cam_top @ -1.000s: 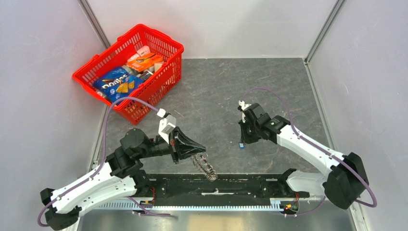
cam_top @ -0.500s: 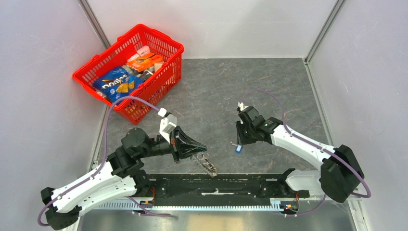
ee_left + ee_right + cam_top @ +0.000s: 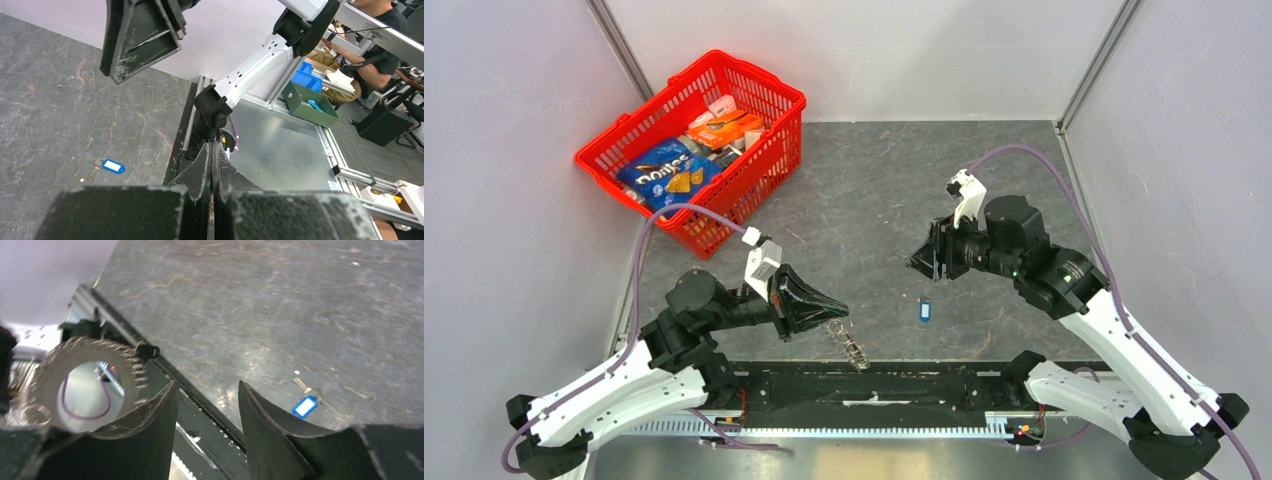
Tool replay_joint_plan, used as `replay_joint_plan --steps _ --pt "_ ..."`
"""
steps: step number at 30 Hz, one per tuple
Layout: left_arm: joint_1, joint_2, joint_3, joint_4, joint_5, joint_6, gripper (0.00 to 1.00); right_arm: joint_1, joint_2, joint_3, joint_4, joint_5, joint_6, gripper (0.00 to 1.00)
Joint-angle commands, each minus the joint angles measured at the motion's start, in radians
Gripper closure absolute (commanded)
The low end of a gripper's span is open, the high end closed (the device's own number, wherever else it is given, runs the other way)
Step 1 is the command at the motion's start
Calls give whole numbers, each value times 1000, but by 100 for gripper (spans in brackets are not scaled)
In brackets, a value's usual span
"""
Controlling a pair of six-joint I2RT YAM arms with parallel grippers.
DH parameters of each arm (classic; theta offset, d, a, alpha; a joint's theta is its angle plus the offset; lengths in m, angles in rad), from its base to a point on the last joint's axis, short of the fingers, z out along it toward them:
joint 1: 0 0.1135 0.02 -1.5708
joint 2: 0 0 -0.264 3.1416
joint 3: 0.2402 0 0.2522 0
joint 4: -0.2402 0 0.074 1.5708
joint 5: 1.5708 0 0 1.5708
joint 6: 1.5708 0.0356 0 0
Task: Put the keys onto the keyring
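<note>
top camera looks down from behind; both wrist cameras sit high, sharing the blue-headed key (image 3: 112, 166).

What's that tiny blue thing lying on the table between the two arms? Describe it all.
It is a small blue tag with a white label window, plastic by the look, joined to a little silvery key. It lies flat on the dark stone-patterned table, nothing touching it, between the open right gripper and the left gripper shut on the keys.
</note>
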State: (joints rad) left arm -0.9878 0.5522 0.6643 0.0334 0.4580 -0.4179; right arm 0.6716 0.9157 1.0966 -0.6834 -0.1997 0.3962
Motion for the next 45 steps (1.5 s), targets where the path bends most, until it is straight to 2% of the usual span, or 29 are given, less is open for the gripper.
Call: replay_joint_plan --steps 1,10,18,26,35,38,45 --pt "1 -15 37 75 30 -16 98 3 -17 59 -5 -246 -82 46" --pt "1 -15 48 88 34 -27 98 3 2 34 243 -599 -24 51" --pt "1 10 68 103 15 -45 98 15 17 -10 407 -703 -38 50" --pt "1 46 98 109 -8 -64 98 87 23 -33 467 -715 -154 50" --pt "1 73 103 128 -68 -89 98 223 40 -43 425 -581 -340 50" --pt "1 79 103 138 -74 -97 98 251 33 -66 457 -515 -361 50" --pt "2 83 103 148 -94 -105 98 281 21 -92 522 -469 -361 52"
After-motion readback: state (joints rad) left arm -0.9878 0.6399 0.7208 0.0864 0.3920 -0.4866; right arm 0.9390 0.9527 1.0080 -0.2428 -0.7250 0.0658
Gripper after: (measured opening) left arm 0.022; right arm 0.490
